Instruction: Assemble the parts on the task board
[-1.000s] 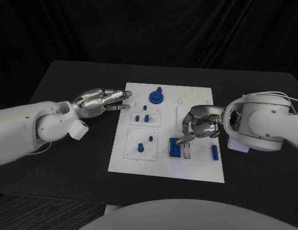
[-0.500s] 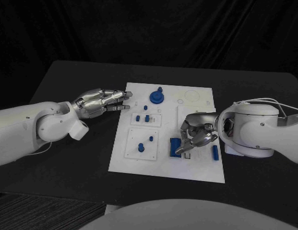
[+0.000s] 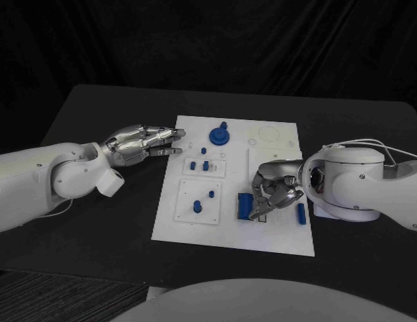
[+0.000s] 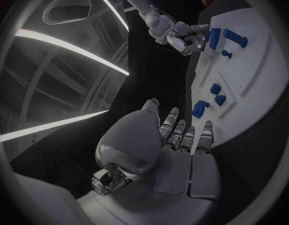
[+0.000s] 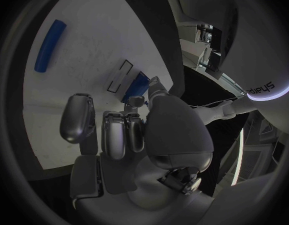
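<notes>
The white task board [image 3: 230, 225] lies mid-table. My right hand [image 3: 274, 190] hovers low over its near right part with fingers curled in and nothing seen in them; a fingertip points down beside the upright blue block [image 3: 244, 204] and the empty slot [image 3: 262, 214]. In the right wrist view the thumb [image 5: 158, 92] reaches toward that blue block [image 5: 138, 86]. A blue bar [image 3: 301, 215] lies flat to the right. My left hand [image 3: 146, 142] holds nothing, its fingertips at the board's left edge. A round blue knob piece [image 3: 219, 136] stands at the far end.
Small blue pegs [image 3: 199, 165] stand in one inset plate and others [image 3: 197, 206] in a nearer plate. The left wrist view has the board [image 4: 257, 70] and two pegs [image 4: 199, 108] just beyond my fingers. Black table surrounds the board.
My right hand has moved nearer to me and slightly left over the board, closing in on the blue block and slot. The left hand has stayed put.
</notes>
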Controlling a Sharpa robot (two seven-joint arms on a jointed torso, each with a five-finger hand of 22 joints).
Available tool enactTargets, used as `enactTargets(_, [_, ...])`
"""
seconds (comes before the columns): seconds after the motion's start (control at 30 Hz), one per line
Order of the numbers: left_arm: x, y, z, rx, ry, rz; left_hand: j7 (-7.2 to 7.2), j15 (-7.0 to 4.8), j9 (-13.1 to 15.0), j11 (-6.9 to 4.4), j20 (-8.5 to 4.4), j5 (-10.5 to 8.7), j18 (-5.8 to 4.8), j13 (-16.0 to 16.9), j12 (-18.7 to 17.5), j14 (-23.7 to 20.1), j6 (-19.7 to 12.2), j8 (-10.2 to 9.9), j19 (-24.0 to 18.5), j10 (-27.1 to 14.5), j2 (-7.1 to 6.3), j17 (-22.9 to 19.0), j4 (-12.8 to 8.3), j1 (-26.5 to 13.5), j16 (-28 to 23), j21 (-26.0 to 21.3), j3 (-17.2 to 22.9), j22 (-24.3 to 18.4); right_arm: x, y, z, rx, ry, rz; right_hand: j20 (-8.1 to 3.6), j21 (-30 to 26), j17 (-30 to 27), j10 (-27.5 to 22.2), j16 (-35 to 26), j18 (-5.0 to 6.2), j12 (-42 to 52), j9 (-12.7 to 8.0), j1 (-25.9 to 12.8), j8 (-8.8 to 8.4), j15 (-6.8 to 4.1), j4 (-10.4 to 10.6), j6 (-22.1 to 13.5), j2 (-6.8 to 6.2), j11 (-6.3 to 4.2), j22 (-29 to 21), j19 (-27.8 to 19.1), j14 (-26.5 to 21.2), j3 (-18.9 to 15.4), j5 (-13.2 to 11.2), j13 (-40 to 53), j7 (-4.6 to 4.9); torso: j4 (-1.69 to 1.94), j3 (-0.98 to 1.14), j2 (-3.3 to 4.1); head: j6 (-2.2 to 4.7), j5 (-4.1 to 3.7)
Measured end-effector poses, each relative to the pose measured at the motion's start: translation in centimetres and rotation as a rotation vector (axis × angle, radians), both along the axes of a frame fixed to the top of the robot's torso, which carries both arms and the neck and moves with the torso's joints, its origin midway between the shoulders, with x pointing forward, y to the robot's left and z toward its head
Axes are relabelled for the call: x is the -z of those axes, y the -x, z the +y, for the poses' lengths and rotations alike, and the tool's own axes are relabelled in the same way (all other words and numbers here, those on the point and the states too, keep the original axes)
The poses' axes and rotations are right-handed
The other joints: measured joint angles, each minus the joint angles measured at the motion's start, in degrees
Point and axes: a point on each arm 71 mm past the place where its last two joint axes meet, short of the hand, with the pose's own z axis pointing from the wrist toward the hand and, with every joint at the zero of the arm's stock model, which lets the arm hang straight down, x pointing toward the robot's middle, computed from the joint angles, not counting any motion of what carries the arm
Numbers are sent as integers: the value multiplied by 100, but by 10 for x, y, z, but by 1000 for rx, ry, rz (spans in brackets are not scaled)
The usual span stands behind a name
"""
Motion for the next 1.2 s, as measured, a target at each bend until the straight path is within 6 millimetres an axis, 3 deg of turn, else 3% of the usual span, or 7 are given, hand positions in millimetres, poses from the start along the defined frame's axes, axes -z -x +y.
enactTargets(0.07, [0, 0, 0, 0, 0, 1, 0, 0, 3, 0, 0, 0, 0, 0, 0, 0, 0, 0, 0, 0, 0, 0, 0, 0, 0, 0, 0, 0, 0, -1, -1, 2, 2, 0, 0, -9, 0, 0, 0, 0, 0, 0, 57, 0, 0, -24, 0, 57, 0, 0, 0, 0, 24, 193, 0, 0, -3, -1, 0, 0, 8])
enactTargets(0.23, [0, 0, 0, 0, -1, 2, 0, 0, 3, 0, 0, 0, 0, 1, 24, 0, 0, 0, 0, 0, 0, 6, 0, 0, 0, 0, 0, 8, 2, -2, -1, 5, 5, 0, 0, -9, 0, 0, 0, 0, 0, 0, 71, -30, 0, -24, 0, 71, 0, 3, 0, 0, 24, 218, -1, 0, -5, -1, 0, 0, 9])
enactTargets(0.43, [1, 0, 0, 1, -1, 3, 0, 0, 2, 0, 0, 0, 0, 4, 24, 0, 0, 0, 0, 0, 0, 6, 0, 0, 0, 0, 0, 8, 4, -2, -1, 5, 7, 2, 0, -29, 0, 0, 0, 0, 0, -1, 104, -30, 0, -120, 44, 173, 0, 4, 0, 0, -41, -131, -1, 16, -3, -1, -2, 0, 10])
enactTargets(0.83, [1, 1, 1, 2, -2, 4, 0, 0, 2, 0, 0, 0, 0, 4, 24, 0, 0, 0, 0, 0, 0, 5, 0, 0, -1, 0, 0, 7, 8, -2, 0, 8, 9, 10, 0, -54, 0, 0, 0, -1, 0, -1, 90, -52, 0, -136, 71, 185, 0, 4, 0, 0, -58, -194, -1, 30, 2, -2, -2, 0, 15])
enactTargets(0.9, [1, 1, 1, 2, -2, 4, 0, 0, 1, 0, 0, 0, 0, 3, 23, 0, 0, 0, 0, 0, 0, 5, 0, 0, -1, 0, 0, 7, 8, -2, 0, 8, 8, 10, 0, -54, 0, 0, 0, 0, 0, -1, 101, -89, 0, -189, 71, 196, 1, 4, 0, 0, -77, 0, -1, 30, 2, -2, -2, 0, 18])
enactTargets(1.07, [1, 1, 1, 1, -2, 5, 0, 0, 1, 0, 0, 0, 0, 3, 23, 0, 0, 0, 0, 0, 0, 5, 0, 0, -1, 0, 0, 6, 12, -1, 1, 6, 11, 19, 0, -89, 0, 0, 0, 0, 0, 1, 331, -201, 0, -434, 70, 418, 1, 3, 0, 0, 32, 675, -1, 31, 2, -2, -1, 0, 26])
enactTargets(1.2, [1, 1, 1, 2, -3, 5, 0, 0, 1, 0, 0, 0, 0, 3, 23, 0, 0, 0, -1, 0, 0, 4, 0, 0, -1, 0, 0, 6, 13, -1, 1, 5, 11, 20, 0, -89, 0, -1, 0, 0, 0, 7, 448, -264, 0, -548, 69, 420, 1, 3, 0, 0, 103, 835, -2, 32, 1, -2, 1, 0, 26])
